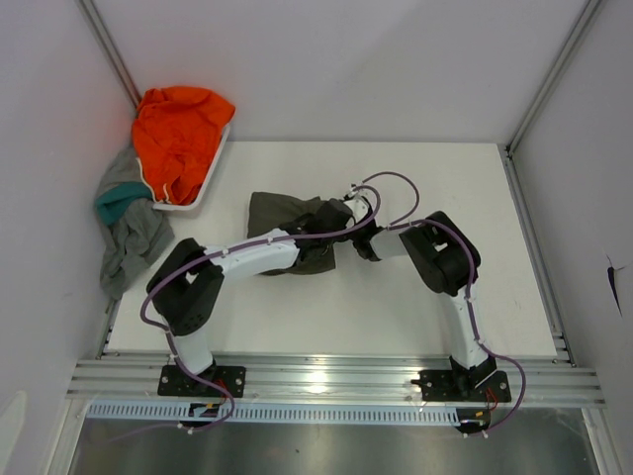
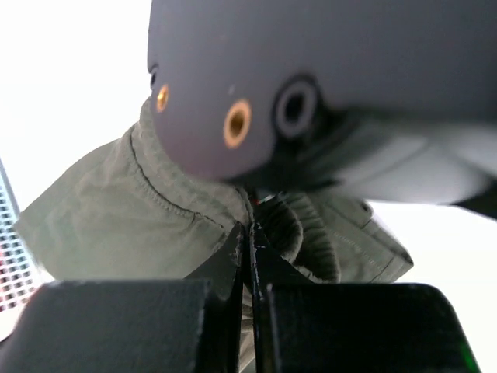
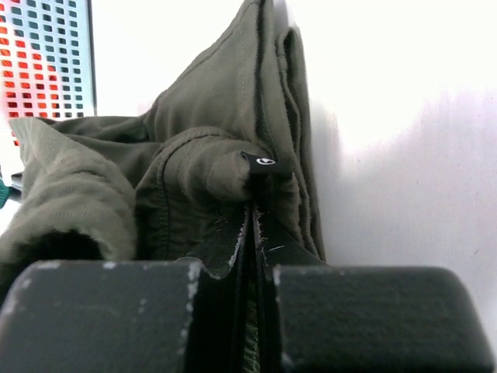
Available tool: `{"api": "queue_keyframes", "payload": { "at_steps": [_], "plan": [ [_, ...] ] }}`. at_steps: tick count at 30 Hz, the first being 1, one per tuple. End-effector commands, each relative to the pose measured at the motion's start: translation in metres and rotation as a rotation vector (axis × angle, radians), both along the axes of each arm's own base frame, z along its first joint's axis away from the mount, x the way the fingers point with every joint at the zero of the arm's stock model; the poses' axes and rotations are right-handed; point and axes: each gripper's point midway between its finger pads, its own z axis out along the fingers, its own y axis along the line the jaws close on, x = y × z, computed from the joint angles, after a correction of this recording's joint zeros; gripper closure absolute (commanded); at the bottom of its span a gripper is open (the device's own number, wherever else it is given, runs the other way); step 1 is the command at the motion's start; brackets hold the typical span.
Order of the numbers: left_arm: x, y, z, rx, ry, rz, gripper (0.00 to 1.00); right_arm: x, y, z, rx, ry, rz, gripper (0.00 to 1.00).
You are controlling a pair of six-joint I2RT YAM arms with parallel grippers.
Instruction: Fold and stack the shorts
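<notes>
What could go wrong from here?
The left gripper and right gripper both pinch bunched folds of the olive shorts; a layer might slip free.
They sit very close together and could collide.
The grey shorts lie at the edge of the table and might slide off.

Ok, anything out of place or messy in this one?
Only the far left corner: the crumpled grey cloth shorts and a teal garment spill over the white table's left edge, beside a white tray heaped with an orange garment. Mid-table, the left gripper and right gripper are shut on the olive green shorts; nothing looks damaged.
</notes>
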Motion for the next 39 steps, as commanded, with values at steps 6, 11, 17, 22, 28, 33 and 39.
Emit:
{"api": "queue_keyframes", "payload": {
  "at_steps": [6,11,17,22,28,33,39],
  "plan": [
    [0.001,-0.006,-0.017,-0.089,0.124,0.034,0.96,-0.003,-0.013,-0.015,-0.023,0.034,-0.014,0.80],
    [0.010,0.009,-0.022,-0.105,0.167,0.087,0.96,0.003,-0.027,0.001,-0.062,-0.010,-0.057,0.70],
    [0.015,0.023,-0.016,-0.128,0.157,0.118,0.96,0.016,-0.036,0.034,-0.091,-0.087,-0.087,0.63],
    [0.016,0.029,-0.007,-0.156,0.141,0.128,0.96,0.021,-0.041,0.050,-0.117,-0.116,-0.105,0.58],
    [0.018,0.026,0.003,-0.184,0.123,0.120,0.95,0.021,-0.060,0.052,-0.142,-0.119,-0.145,0.53],
    [0.014,0.017,0.017,-0.230,0.127,0.072,0.68,0.020,-0.078,0.050,-0.148,-0.118,-0.176,0.53],
    [-0.013,-0.003,0.043,-0.350,0.173,-0.092,0.11,0.019,-0.089,0.046,-0.143,-0.110,-0.179,0.54]
  ]
}}
